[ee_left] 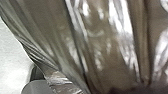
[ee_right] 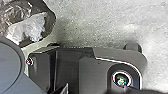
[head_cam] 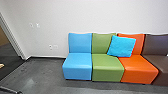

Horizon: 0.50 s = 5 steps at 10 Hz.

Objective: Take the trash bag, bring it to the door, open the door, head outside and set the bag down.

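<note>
Catches light along the long creases of a glossy brownish trash bag (ee_left: 100, 47), with pale floor (ee_left: 10, 55) and a rounded grey form (ee_left: 37, 87) past its edge.

On the right wrist, a broad dark-grey plate (ee_right: 92, 72) spans much of the frame, its surface stepped and one corner rounded, with a thin bright line following the curve. A round, glassy fitting (ee_right: 121, 79) sits in a dark ring near that corner, and a smaller shiny fitting (ee_right: 29, 61) lies well apart from it. A short rounded knob (ee_right: 132, 47) pokes out past the plate's edge. Beside the plate, a large smooth grey disc (ee_right: 8, 66) is cut off by the frame. On the left wrist, a rounded grey housing (ee_left: 37, 87) shows at a corner of the frame, partly covered.
</note>
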### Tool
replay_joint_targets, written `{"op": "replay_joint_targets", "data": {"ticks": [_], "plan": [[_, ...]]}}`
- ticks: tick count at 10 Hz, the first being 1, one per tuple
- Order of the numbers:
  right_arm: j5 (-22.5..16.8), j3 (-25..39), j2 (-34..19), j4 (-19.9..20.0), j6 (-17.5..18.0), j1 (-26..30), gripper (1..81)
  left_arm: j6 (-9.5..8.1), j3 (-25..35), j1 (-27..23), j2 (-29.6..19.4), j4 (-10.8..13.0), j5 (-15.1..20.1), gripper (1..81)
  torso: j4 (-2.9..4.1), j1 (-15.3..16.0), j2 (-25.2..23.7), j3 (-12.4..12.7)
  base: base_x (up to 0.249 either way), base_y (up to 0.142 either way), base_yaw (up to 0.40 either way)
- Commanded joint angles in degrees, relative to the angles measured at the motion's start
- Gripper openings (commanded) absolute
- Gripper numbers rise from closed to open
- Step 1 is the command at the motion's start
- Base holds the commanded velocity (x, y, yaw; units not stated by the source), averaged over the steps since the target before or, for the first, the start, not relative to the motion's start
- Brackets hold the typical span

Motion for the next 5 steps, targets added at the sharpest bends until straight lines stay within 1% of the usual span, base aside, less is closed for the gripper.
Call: {"op": "replay_joint_targets", "data": {"ticks": [1, 2, 3, 4, 5], "plan": [[-2.2, -1.4, -1.0, -0.1, -0.7, 2.2, 81.1, 4.52, -1.3, -2.1, -1.5, -0.7, 4.2, 1.0, 0.00, -3.6, 5.6, 3.2, 0.000, 0.000, 0.000], [-1.9, -2.3, -1.0, -0.1, -0.8, 1.6, 81.1, 5.77, -2.5, -0.8, -1.8, -0.8, 4.2, 1.0, 0.00, -5.0, 7.6, 1.4, 0.000, 0.000, 0.000], [-1.1, -3.6, -0.9, -0.2, -0.8, 0.8, 81.1, 7.25, -3.1, 0.4, -2.3, -0.8, 4.2, 1.0, 0.00, -6.2, 9.4, 1.8, 0.000, 0.000, 0.000], [-0.7, -4.8, -0.6, -0.2, -1.0, 0.2, 81.1, 9.97, -3.1, 1.6, -2.7, -0.8, 4.2, 1.0, 0.00, -7.3, 11.1, 2.3, 0.000, 0.000, 0.000], [-0.5, -5.9, -0.3, -0.2, -1.5, -0.4, 81.1, 13.57, -3.1, 2.8, -2.9, -0.8, 4.2, 1.0, 0.00, -8.6, 13.1, 2.5, 0.000, 0.000, 0.000]]}}
